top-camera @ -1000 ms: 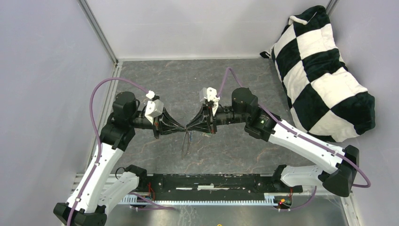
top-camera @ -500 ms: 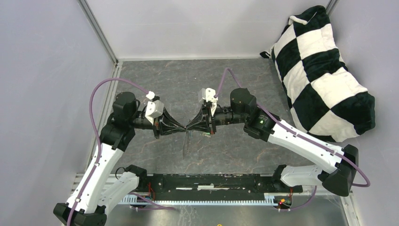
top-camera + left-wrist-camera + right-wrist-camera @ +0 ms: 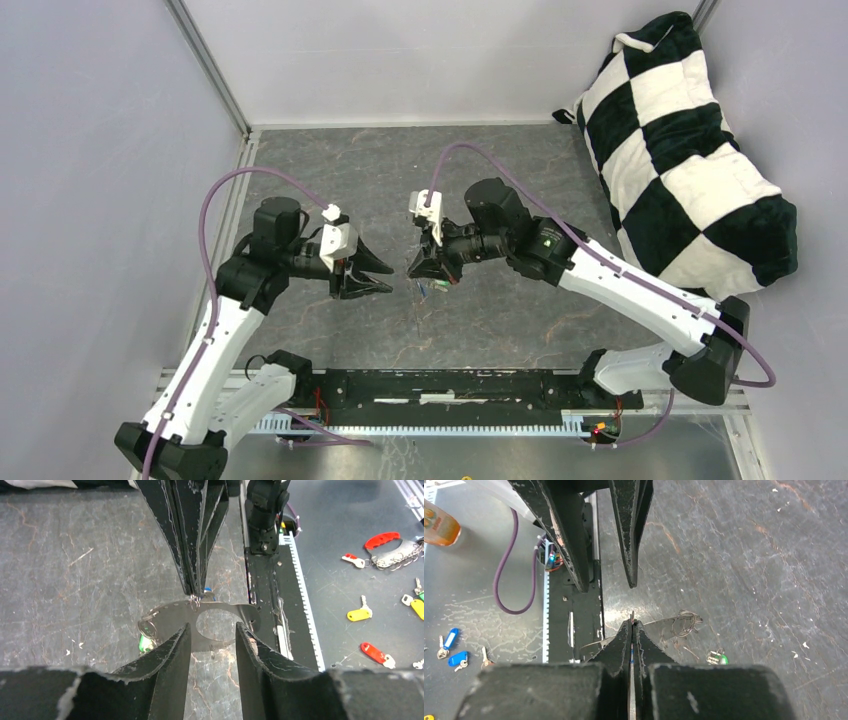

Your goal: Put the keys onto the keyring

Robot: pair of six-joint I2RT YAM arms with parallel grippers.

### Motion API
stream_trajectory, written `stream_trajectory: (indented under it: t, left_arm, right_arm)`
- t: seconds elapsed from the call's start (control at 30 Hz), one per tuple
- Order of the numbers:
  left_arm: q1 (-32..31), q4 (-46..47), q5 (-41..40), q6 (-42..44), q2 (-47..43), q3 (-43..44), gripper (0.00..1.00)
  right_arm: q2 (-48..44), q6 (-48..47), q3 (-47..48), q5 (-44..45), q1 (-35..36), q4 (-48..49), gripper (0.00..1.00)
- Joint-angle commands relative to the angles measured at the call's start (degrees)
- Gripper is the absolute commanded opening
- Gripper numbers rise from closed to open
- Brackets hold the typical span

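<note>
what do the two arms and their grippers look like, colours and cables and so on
Both the left arm and right arm have white link shells with black joints and bases. Each carries a looping purple cable and a white camera mount at the wrist. The left gripper and right gripper have black, tapering fingers with scuffed edges.

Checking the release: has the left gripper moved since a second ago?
Yes. The left gripper opened, leaving a gap to the right gripper.
</note>
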Motion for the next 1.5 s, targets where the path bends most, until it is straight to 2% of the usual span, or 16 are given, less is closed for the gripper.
stream_trajectory:
  t: [0.0, 0.17, 0.5, 0.6, 0.77, 0.87, 1.07, 1.17, 1.23, 1.47]
  left_arm:
    - [-0.13, -10.10, -1.91, 12.64, 2.45, 2.99, 0.45]
    - [-0.22, -16.57, -2.80, 19.87, 6.36, 4.45, 0.46]
    - [-0.35, -16.45, -4.52, 23.72, 9.04, 5.60, 0.48]
    - [-0.40, -11.86, -3.32, 20.22, 8.85, 4.91, 0.47]
    - [-0.38, 1.60, -3.52, 9.31, 5.62, 0.93, 0.46]
    - [-0.39, 2.35, -3.43, 8.88, 4.43, 0.01, 0.42]
    - [-0.62, -1.42, -1.28, 10.65, 5.41, 1.02, 0.30]
    - [-1.08, -12.20, -1.99, 20.45, 8.08, 3.93, 0.28]
    - [-1.10, -16.10, -2.38, 24.09, 9.96, 5.74, 0.27]
    - [-1.15, -16.18, -1.57, 24.17, 11.05, 8.40, 0.20]
  right_arm:
    - [1.72, -3.31, 5.77, 2.14, -0.25, -5.78, 0.00]
    - [3.67, -4.63, 8.62, 2.49, -0.15, -8.97, 0.00]
    - [8.47, -6.24, 14.09, 2.74, 1.26, -13.12, 0.00]
    - [10.23, -6.24, 16.09, 2.95, 2.15, -13.77, 0.00]
    - [11.46, -6.06, 17.60, 2.34, 2.88, -13.51, 0.00]
    - [11.21, -5.85, 17.51, 2.03, 2.93, -13.20, 0.00]
    - [11.98, -5.71, 18.60, 1.47, 2.93, -13.42, 0.00]
    - [12.25, -5.80, 19.24, 1.35, 2.94, -13.98, 0.00]
    - [12.39, -5.89, 19.48, 1.30, 2.93, -14.21, 0.01]
    - [13.07, -6.06, 20.24, 1.19, 3.24, -15.23, 0.00]
